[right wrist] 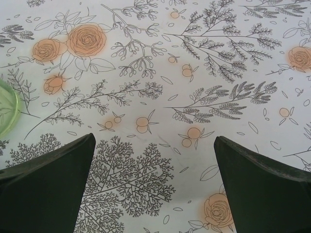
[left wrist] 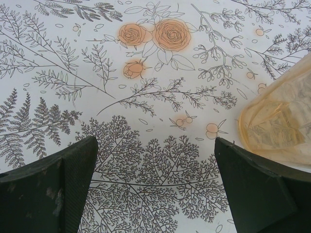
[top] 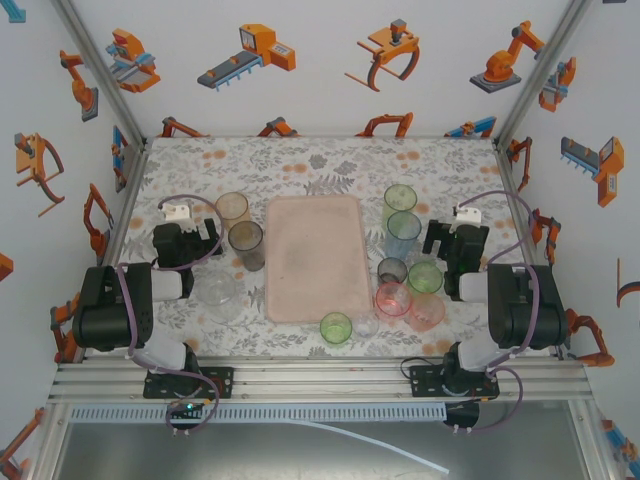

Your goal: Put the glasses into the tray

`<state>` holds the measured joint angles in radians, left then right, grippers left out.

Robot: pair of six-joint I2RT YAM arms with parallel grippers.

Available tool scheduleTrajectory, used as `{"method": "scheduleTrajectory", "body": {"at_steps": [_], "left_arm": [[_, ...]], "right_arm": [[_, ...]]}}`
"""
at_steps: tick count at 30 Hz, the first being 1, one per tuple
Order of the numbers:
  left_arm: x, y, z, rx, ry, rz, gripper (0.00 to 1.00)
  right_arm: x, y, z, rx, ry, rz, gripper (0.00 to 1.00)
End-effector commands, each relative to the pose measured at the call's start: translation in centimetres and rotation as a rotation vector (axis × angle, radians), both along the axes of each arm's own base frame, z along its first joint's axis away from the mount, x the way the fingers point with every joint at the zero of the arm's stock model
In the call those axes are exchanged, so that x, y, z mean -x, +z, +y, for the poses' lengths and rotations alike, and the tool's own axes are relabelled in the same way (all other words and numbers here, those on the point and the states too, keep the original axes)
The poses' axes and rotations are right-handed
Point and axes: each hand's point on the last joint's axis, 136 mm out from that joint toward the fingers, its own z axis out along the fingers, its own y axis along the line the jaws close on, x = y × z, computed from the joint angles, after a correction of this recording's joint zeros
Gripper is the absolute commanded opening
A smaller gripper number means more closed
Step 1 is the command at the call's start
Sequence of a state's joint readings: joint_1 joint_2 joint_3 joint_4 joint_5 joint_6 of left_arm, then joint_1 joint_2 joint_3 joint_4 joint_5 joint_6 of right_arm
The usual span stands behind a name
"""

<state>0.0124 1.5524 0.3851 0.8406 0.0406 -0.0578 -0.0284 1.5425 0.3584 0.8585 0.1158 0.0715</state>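
Observation:
The pale pink tray (top: 317, 258) lies flat at the table's middle, its surface bare. Left of it stand an orange glass (top: 233, 208), a smoky glass (top: 247, 245) and a clear glass (top: 218, 295). Right of it cluster several glasses, among them a tall green one (top: 400, 198), a blue one (top: 403, 235) and a pink one (top: 392, 298). A low green glass (top: 336, 327) sits by the tray's near edge. My left gripper (top: 188, 225) (left wrist: 155, 165) is open over bare tabletop, the orange glass (left wrist: 279, 121) just right of it. My right gripper (top: 455, 235) (right wrist: 154, 160) is open, a green glass rim (right wrist: 7, 111) at its far left.
The floral tabletop (top: 320, 165) is walled by white panels on three sides. Aluminium frame posts (top: 530, 75) rise at the back corners. The far strip of the table behind the tray carries no objects.

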Motion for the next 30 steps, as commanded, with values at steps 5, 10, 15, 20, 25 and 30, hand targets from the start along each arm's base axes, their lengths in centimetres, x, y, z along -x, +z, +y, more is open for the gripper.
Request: {"method": "scheduleTrajectory", "body": {"at_steps": [5, 10, 15, 20, 25, 30], "left_arm": [[-0.6, 1.3, -0.1, -0.014, -0.008, -0.031, 0.97], [-0.6, 2.2, 0.0, -0.016, -0.002, -0.016, 0.97], [-0.6, 3.5, -0.3, -0.014, -0.024, -0.001, 0.97], [-0.3, 4.0, 0.2, -0.024, -0.001, 0.035, 0.97], [0.4, 5.5, 1.5, -0.030, 0.070, 0.074, 0.97], [1.6, 8.7, 2.6, 0.000, 0.124, 0.096, 0.97]], "right_arm": [[-0.2, 3.3, -0.6, 0.000, -0.047, -0.079, 0.99], [0.7, 5.9, -0.8, 0.003, -0.060, -0.108, 0.99], [1.8, 8.8, -1.1, -0.004, -0.085, -0.117, 0.99], [2.1, 10.4, -1.0, -0.012, -0.079, -0.070, 0.99], [2.4, 11.4, -1.5, -0.048, -0.128, -0.021, 0.99], [2.6, 13.1, -1.4, -0.147, -0.176, 0.060, 0.99]]}}
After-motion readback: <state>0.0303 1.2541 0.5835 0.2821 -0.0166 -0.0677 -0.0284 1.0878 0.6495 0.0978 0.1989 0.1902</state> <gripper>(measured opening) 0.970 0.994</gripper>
